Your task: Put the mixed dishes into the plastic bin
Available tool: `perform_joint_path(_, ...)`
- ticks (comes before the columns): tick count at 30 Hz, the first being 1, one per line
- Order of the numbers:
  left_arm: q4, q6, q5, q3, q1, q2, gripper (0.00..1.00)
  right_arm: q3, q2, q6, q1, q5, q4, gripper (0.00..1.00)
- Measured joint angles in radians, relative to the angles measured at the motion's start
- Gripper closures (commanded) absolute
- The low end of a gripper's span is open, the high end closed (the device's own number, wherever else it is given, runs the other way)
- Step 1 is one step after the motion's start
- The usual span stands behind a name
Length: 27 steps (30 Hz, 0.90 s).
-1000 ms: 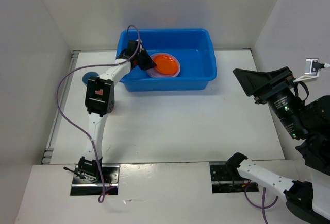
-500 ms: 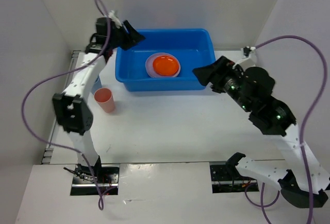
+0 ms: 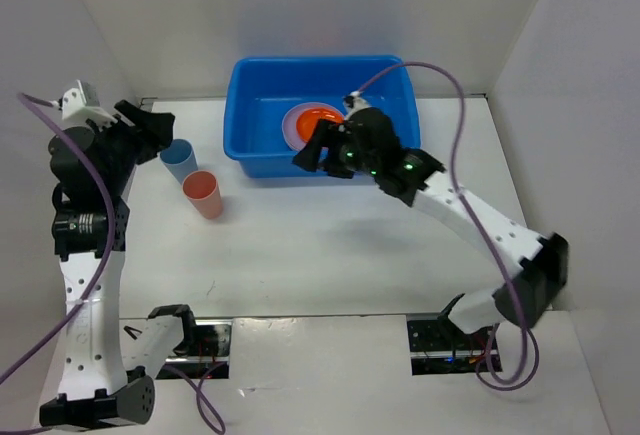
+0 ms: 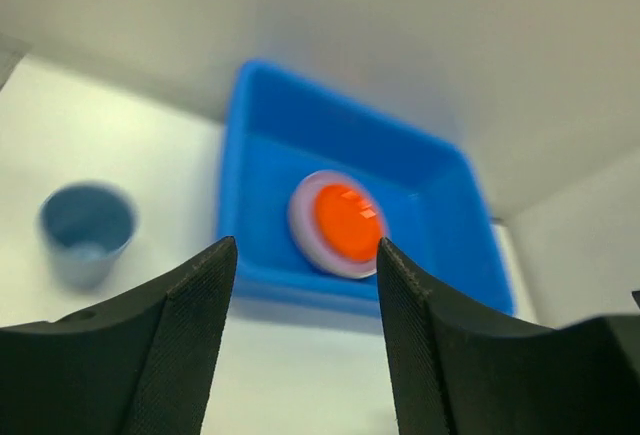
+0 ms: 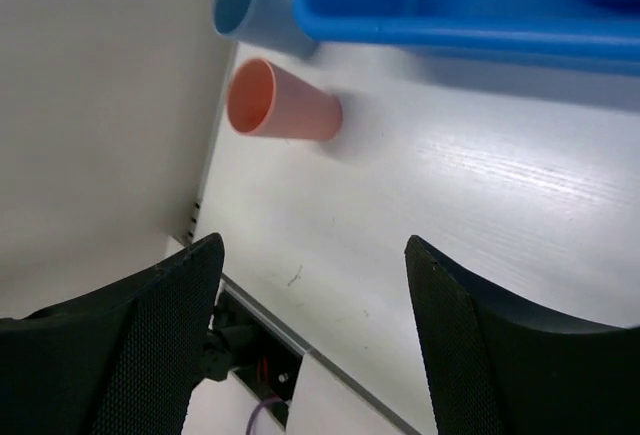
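The blue plastic bin (image 3: pixel 408 105) stands at the back middle. Inside it an orange plate (image 3: pixel 318 115) lies on a lavender plate (image 3: pixel 293 123); no other plates show. A light blue cup (image 3: pixel 180 160) and a salmon-pink cup (image 3: pixel 203 193) stand on the table left of the bin. My left gripper (image 3: pixel 158 127) is open and empty, raised left of the light blue cup. My right gripper (image 3: pixel 318 160) is open and empty over the bin's front wall. The left wrist view shows the bin (image 4: pixel 430 205), the orange plate (image 4: pixel 345 223) and the blue cup (image 4: pixel 88 230). The right wrist view shows both cups (image 5: pixel 280 105).
White walls close in the table on the left, back and right. A metal strip (image 3: pixel 100 255) runs along the left edge. The right arm's purple cable (image 3: pixel 460 125) arcs over the bin's right end.
My left gripper has swung from the bin's left rim out to the far left. My right gripper has moved from right of the bin to over its front wall.
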Motion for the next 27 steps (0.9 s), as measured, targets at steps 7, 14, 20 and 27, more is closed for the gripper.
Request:
perform_joint_path(7, -0.128, 0.008, -0.067, -0.139, 0.051, -0.026, 0.32, 0.388, 0.499, -0.011, 0.156, 0.026, -0.034, 0.38)
perform_joint_path(14, -0.154, 0.024, -0.076, -0.138, 0.056, -0.100, 0.32, 0.796, 0.852, -0.035, 0.248, 0.109, -0.175, 0.42)
perform_joint_path(20, -0.154, 0.032, -0.080, -0.138, 0.056, -0.103, 0.32, 1.004, 1.001, -0.053, 0.290, 0.163, -0.288, 0.42)
perform_joint_path(27, -0.166, 0.051, -0.085, -0.139, 0.056, -0.097, 0.30, 1.605, 1.321, -0.075, 0.319, 0.220, -0.495, 0.42)
